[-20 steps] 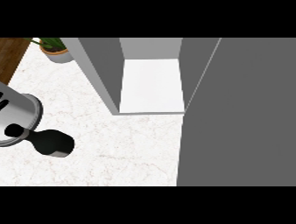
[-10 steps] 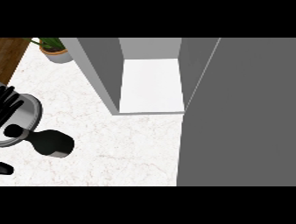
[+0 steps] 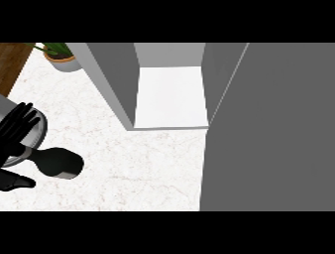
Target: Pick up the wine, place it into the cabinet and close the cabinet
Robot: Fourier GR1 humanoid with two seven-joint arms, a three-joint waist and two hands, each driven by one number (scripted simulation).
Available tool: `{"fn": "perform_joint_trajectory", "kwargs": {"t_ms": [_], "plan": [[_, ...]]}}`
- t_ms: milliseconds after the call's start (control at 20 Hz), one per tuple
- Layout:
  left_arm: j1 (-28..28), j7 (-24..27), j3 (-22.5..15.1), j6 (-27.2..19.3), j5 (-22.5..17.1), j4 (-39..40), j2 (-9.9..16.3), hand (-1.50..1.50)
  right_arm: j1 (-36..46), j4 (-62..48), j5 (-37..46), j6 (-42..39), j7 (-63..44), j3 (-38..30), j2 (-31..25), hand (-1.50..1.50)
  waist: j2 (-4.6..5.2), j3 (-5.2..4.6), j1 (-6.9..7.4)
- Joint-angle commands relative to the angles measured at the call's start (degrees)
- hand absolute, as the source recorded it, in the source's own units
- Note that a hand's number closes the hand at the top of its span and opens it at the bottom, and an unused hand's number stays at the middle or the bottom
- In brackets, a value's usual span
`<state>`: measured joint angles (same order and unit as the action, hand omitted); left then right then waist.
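Note:
The wine bottle [image 3: 58,162] is a dark shape standing on the white marble counter [image 3: 127,163] at the lower left. My left hand [image 3: 6,144] is at the view's left edge, just left of the bottle, fingers straight and spread, thumb low and pointing right. It does not hold the bottle. A grey rounded object shows behind the fingers. The cabinet [image 3: 112,79] stands open at top centre, its white shelf floor [image 3: 170,99] bare. Its grey door [image 3: 287,129] fills the right side. My right hand is out of view.
A small potted plant [image 3: 63,58] sits at the counter's far left corner, beside a strip of wooden floor [image 3: 2,62]. The cabinet's grey side wall rises between the bottle and the shelf opening.
My left hand has come further into view at the left edge, fingers spreading in front of the grey object. The bottle and the cabinet door have not moved.

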<state>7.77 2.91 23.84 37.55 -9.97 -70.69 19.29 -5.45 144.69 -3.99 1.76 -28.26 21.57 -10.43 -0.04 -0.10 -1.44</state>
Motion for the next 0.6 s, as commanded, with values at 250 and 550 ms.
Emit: {"fn": "perform_joint_trajectory", "kwargs": {"t_ms": [250, 550], "plan": [[0.7, 11.8, -2.8, 1.0, 7.3, 12.2, 0.0, -1.5, -5.0, 12.8, -4.3, -0.9, -3.0, -2.4, -2.3, -1.5, 0.0, 0.06, 0.38], [3.6, 16.4, -5.0, 0.1, 11.0, 19.0, 0.0, -1.5, -6.5, 13.0, -2.1, -0.1, -1.6, -0.4, -1.7, -1.5, -0.03, 0.05, 0.32]]}}
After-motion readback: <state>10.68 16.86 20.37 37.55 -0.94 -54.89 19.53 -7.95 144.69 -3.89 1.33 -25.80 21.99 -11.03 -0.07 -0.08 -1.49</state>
